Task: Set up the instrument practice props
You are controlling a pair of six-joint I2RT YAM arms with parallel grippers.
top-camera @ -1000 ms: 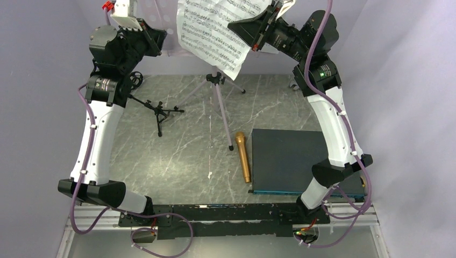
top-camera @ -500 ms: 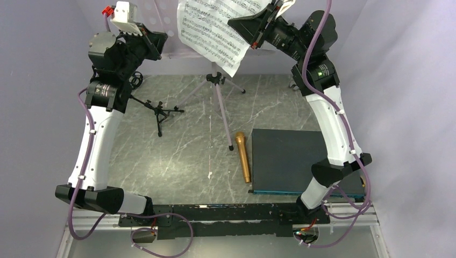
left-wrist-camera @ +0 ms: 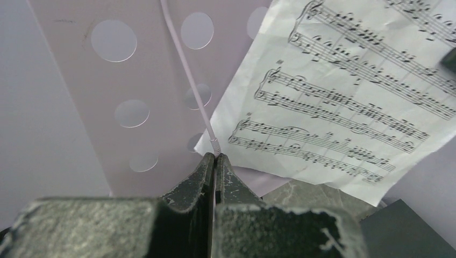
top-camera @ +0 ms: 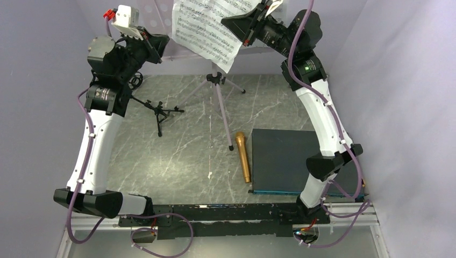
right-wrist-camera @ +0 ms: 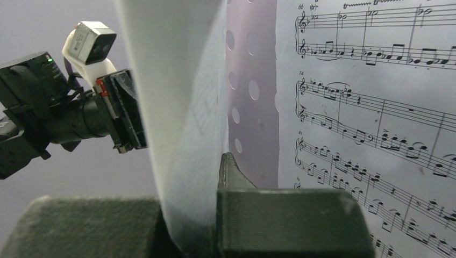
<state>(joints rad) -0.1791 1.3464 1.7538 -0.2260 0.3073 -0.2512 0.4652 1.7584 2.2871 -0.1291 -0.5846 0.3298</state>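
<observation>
Step in hand, as judged: seating sheet music on the music stand (top-camera: 215,88) at the rear of the table (top-camera: 177,156). L gripper (left-wrist-camera: 215,157): fingers pressed together, pinching the lower end of the thin retainer wire (left-wrist-camera: 185,70) that runs across the stand's perforated desk (left-wrist-camera: 70,80). R gripper (top-camera: 231,22): clamped on a sheet-music page (top-camera: 207,32), paper edge-on between the pads in the R wrist view. Cannot tell whether the printed sheet beside it is the same page curled or a second one. Page sits skewed, lower corner hanging past the desk's bottom edge. Recommend: hold the wire off the desk face, bring the page in flat behind it, square it and drop its bottom edge onto the ledge. Free the R grip first, then ease the wire back. Risks: creasing the paper, or side load tipping the stand. Outstanding: microphone (top-camera: 243,157) lies flat just beside the dark board (top-camera: 285,161), well apart from the mic stand (top-camera: 157,110).
</observation>
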